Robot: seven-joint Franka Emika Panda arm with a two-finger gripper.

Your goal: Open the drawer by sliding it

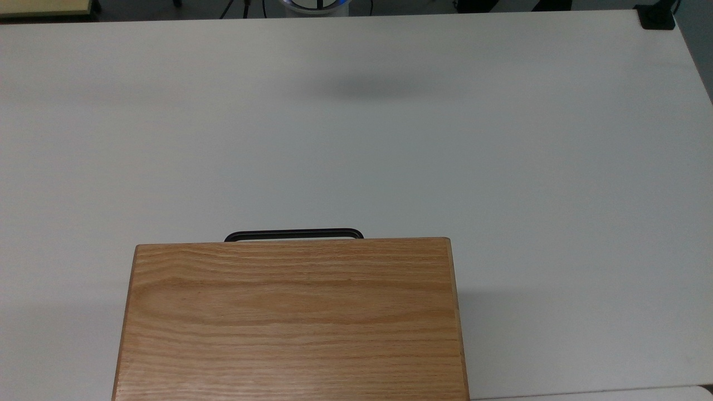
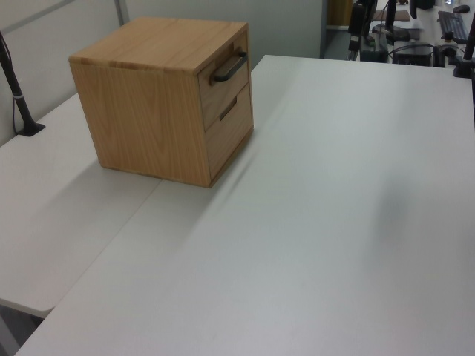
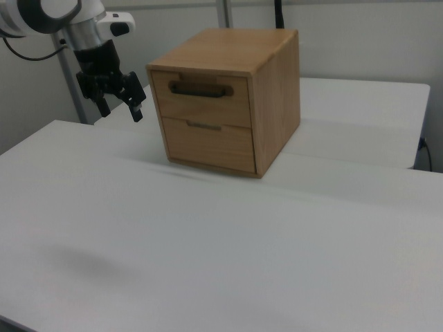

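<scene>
The drawer [image 3: 201, 97] (upper of two) is sitting closed in the cabinet [image 3: 273, 97]; the pincer [image 3: 119, 104] is hanging open, holding nothing, beside it.

Even, bright overhead light; no glare. Soft blurred shadow on the table [image 1: 356, 139] in the top view, fainter smudges in side views. Cabinet [image 3: 228, 97] casts a diffuse shadow. Focus sharp in the top view, softer in the side views.
</scene>
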